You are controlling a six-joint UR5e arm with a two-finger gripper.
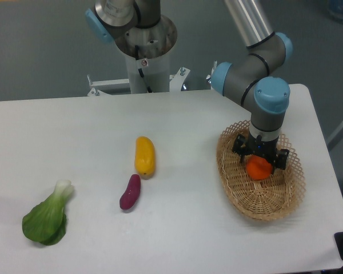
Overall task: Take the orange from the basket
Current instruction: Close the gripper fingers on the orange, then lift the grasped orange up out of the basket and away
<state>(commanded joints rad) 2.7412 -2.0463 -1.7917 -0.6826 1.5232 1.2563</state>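
Note:
The orange point(259, 168) lies in the tan wicker basket point(240, 191) at the right of the table. My gripper point(260, 160) points straight down over it, with its black fingers point(239, 154) standing on either side of the fruit and spread wider than it. The gripper body covers the top of the orange. The gripper looks open, and the orange still rests on the basket floor.
A yellow oblong vegetable point(144, 156) and a small purple one point(130, 192) lie mid-table. A green leafy vegetable point(46, 218) sits at the front left. The robot base point(143, 40) stands behind the table. The table's right edge runs close beside the basket.

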